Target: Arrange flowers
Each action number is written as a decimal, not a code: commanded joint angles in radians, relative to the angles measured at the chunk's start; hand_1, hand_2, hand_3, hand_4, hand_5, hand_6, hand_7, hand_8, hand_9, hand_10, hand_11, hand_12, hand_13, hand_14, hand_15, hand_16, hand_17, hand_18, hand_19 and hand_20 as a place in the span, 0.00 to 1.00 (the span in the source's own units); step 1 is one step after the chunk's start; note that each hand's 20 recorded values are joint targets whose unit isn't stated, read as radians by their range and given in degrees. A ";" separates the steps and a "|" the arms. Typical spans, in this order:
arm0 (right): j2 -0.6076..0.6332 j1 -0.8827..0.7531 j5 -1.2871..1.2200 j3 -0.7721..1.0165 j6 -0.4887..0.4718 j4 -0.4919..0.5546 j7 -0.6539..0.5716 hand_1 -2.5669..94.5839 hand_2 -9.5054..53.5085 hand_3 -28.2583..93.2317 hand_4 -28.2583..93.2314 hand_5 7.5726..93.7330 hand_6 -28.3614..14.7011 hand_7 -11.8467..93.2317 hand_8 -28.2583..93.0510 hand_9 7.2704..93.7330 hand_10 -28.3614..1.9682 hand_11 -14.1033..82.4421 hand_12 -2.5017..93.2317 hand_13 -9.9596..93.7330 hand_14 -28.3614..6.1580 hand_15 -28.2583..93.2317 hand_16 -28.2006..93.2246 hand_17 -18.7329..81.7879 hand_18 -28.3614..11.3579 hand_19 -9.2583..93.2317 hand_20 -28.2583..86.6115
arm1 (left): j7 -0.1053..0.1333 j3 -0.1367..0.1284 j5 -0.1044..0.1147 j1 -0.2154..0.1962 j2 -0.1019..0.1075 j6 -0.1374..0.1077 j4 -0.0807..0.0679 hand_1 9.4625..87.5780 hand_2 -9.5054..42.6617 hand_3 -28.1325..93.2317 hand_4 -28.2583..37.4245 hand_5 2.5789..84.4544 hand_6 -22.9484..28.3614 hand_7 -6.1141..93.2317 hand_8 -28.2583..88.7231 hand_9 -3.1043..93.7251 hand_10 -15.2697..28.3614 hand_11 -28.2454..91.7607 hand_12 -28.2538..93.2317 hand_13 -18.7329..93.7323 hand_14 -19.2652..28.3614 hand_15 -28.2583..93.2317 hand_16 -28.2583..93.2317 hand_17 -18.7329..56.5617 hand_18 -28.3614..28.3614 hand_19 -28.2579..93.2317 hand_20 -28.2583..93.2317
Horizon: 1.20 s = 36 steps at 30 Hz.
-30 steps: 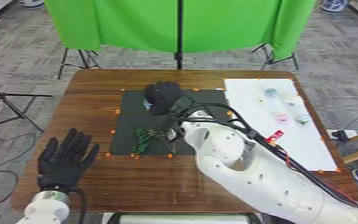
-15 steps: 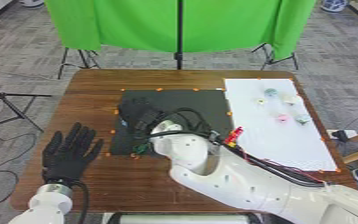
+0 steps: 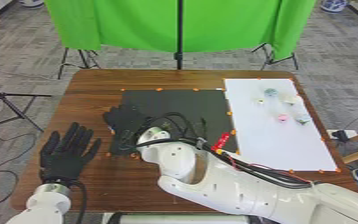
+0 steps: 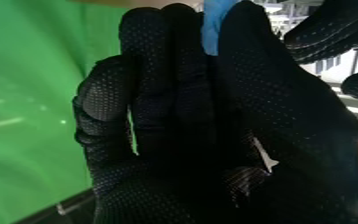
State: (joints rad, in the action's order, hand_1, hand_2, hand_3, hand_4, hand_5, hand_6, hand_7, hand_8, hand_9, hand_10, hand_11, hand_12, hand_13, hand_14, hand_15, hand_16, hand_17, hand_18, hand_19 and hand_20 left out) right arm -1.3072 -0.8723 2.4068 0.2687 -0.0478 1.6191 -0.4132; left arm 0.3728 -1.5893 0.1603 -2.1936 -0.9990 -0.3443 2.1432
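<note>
My right hand [image 4: 171,170] is pinching a light-blue piece [image 4: 215,25] between fingers and thumb; I'm expecting it to be light, easily crushed, needing gentle holding at its firmest part.

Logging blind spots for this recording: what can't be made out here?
- Far end of the light-blue strip: right wrist view, cut off by the picture's edge.
- Its near end: same view, hidden by the black-gloved right hand.
- Kinds of small pastel flowers on the white sheet: head view, too small.
</note>
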 commanded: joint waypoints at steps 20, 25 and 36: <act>-0.056 -0.075 0.125 0.030 -0.087 -0.070 -0.032 0.60 0.00 0.77 0.01 0.69 0.57 0.40 0.32 0.79 0.48 0.36 0.47 0.71 0.48 0.66 0.52 0.55 0.12 0.93 0.57 | -0.027 0.006 0.035 0.010 -0.008 0.009 -0.018 0.23 0.53 0.83 0.00 0.53 0.58 0.28 0.14 0.47 0.69 0.51 0.33 0.46 0.71 0.64 0.16 0.19 0.75 0.56 0.37; -0.055 -0.090 0.127 0.028 -0.030 -0.077 -0.074 0.60 0.00 0.77 0.02 0.68 0.56 0.38 0.31 0.78 0.45 0.37 0.43 0.71 0.47 0.67 0.51 0.54 0.12 0.93 0.57 | -0.040 0.004 0.028 0.017 -0.011 0.012 -0.021 0.23 0.53 0.83 0.00 0.53 0.58 0.28 0.14 0.47 0.69 0.51 0.33 0.46 0.71 0.64 0.16 0.19 0.75 0.56 0.37; -0.040 -0.120 0.107 0.060 -0.039 -0.049 -0.097 0.53 0.00 0.84 0.02 0.63 0.52 0.28 0.15 0.69 0.32 0.39 0.24 0.68 0.39 0.70 0.48 0.54 0.09 0.94 0.56 | -0.047 -0.003 0.027 0.004 -0.024 0.003 -0.020 0.23 0.53 0.84 0.00 0.53 0.58 0.28 0.14 0.46 0.69 0.51 0.33 0.46 0.71 0.63 0.16 0.19 0.75 0.56 0.37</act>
State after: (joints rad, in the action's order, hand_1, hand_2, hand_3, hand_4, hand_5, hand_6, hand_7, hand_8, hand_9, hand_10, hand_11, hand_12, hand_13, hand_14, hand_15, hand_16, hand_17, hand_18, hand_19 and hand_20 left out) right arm -1.3580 -0.9701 2.5121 0.2978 -0.0825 1.5487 -0.4964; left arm 0.3386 -1.5884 0.1871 -2.1705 -1.0046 -0.3410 2.1312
